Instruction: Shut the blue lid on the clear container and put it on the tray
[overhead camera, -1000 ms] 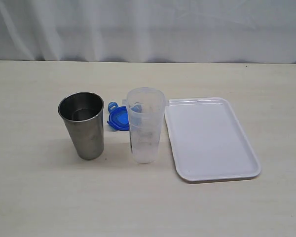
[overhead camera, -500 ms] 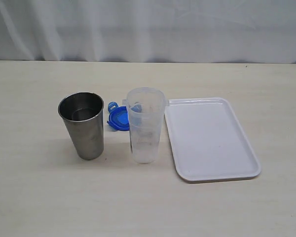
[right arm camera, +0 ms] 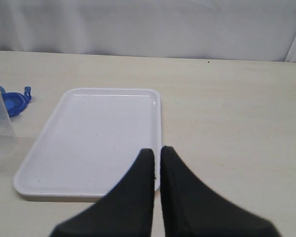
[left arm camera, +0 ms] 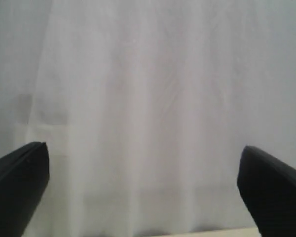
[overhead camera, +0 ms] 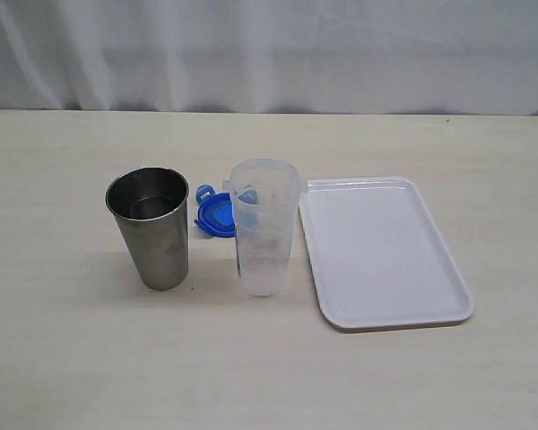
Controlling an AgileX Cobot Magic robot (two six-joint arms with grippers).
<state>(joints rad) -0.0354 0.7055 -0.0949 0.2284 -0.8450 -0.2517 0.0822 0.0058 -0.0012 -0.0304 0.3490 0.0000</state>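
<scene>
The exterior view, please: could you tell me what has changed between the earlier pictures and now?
Nothing has visibly changed. The blue lid, the clear container, the steel cup and the tray all sit where they were, and no arm shows in this view.

Staged, lab-style test bench: a plain pale wood-grain table (overhead camera: 72, 358) backed along its far edge by a hanging white cloth (overhead camera: 269, 54). A few household items are laid out at centre: steel cup (overhead camera: 152, 233), clear container (overhead camera: 264, 237), blue lid (overhead camera: 215, 218), tray (overhead camera: 386, 251).
</scene>
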